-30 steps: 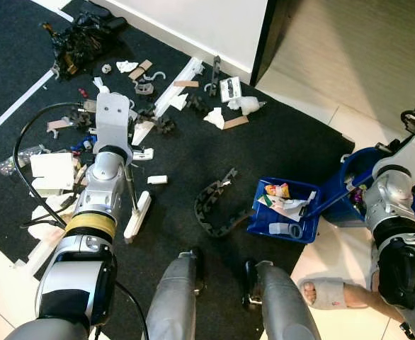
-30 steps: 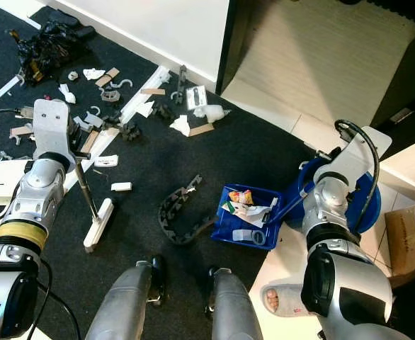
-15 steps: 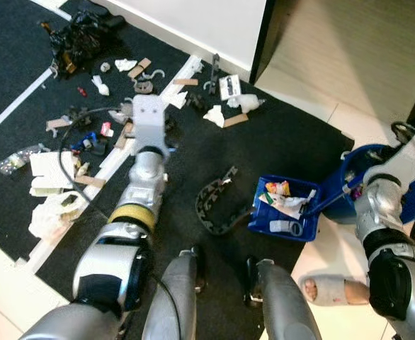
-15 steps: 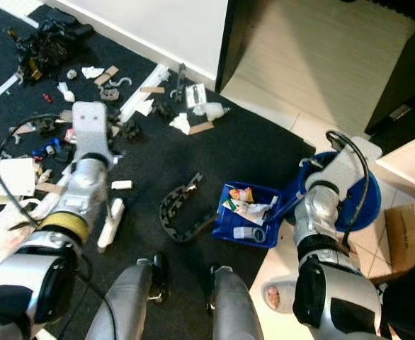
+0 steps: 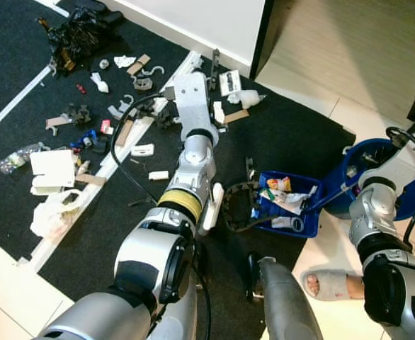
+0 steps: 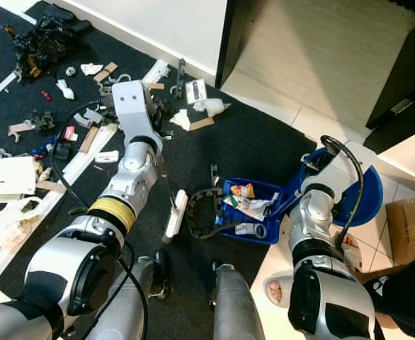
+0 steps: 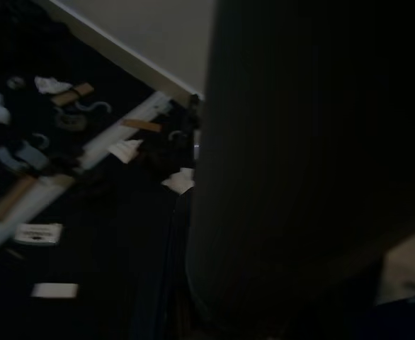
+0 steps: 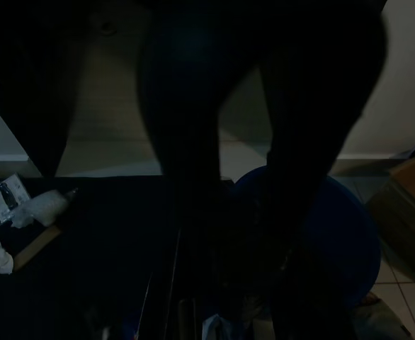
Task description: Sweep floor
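On the black carpet: scattered litter (image 5: 122, 106) lies across the left side, including paper scraps, cardboard strips and a black bag (image 5: 80, 35).
Left arm (image 5: 186, 170): reaches forward across the carpet; whether its fingers are spread or closed, I cannot tell.
Broom head (image 5: 212, 207): white, lying just right of the left forearm, touching a black cable chain (image 5: 237, 210).
Dustpan (image 5: 285, 205): blue, holding wrappers, at the carpet's edge, chain against its left rim.
Right arm (image 5: 377, 212): beside the dustpan's handle; finger state cannot be told.
Blue bucket (image 5: 399, 177): behind the right arm.
Sandalled foot (image 5: 328, 287): a person's, on the tiles.
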Available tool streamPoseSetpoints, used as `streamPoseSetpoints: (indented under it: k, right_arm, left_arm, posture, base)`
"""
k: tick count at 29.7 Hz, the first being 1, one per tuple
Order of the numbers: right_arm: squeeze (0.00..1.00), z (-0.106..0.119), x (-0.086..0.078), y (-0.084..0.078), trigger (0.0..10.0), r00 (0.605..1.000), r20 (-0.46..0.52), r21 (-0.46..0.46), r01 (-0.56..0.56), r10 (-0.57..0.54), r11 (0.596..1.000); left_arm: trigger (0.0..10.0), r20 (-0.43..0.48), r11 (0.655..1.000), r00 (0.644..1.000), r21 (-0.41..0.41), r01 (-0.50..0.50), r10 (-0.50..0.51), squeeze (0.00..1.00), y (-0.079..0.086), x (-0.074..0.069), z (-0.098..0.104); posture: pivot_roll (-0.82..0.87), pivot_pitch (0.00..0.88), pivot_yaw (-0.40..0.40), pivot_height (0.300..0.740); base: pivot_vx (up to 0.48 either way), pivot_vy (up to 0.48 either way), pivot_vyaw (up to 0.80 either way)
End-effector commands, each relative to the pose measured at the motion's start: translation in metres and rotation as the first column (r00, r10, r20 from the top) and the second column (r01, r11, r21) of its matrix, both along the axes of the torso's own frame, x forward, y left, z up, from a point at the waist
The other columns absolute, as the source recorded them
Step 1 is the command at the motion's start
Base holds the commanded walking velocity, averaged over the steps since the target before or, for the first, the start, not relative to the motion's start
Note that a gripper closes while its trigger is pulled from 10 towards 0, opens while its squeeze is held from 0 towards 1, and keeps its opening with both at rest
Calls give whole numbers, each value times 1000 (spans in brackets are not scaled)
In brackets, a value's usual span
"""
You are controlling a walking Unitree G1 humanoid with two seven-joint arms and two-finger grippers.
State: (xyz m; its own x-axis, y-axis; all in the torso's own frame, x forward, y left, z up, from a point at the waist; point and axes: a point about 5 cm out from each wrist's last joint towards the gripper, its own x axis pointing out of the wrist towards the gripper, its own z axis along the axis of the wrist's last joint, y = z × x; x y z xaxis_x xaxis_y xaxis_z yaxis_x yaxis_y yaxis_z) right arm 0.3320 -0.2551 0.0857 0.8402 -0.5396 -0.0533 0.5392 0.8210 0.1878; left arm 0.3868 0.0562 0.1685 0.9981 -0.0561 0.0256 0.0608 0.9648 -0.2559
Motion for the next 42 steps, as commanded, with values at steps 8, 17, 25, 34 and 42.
streamPoseSetpoints:
  k: [8, 17, 25, 34, 42]
  right_arm:
    - [0, -24, -7, 14, 10000, 995, -83, 87, -43, 51, 995]
    - [0, -21, -2, 15, 10000, 994, -86, 104, -54, 63, 993]
    - [0, -21, -2, 13, 10000, 993, -98, 114, -58, 69, 992]
    - [0, -25, -5, 8, 10000, 991, -109, 155, -60, 78, 986]
    - [0, -27, -8, -3, 10000, 994, -90, 211, -44, 64, 977]
  left_arm:
    - [10000, 145, 878, 925, -290, 380, -352, 0, -150, -48, 81]
    - [10000, 82, 858, 864, -108, 503, -496, 0, -156, -51, 90]
    - [10000, 91, 867, 863, 4, 498, -496, 0, -87, -34, 97]
    - [10000, 164, 937, 967, 321, 136, -196, 0, 64, -13, 97]
    - [10000, 118, 942, 993, 333, -32, -8, 0, 113, -23, 66]
  posture:
    - [96, 311, 41, 740]
    - [111, 283, 46, 740]
    - [128, 228, 25, 740]
    - [125, 150, -1, 740]
    - [93, 98, -19, 740]
  base:
    - [0, 0, 0]
    - [0, 0, 0]
    - [0, 0, 0]
    - [0, 0, 0]
    - [0, 0, 0]
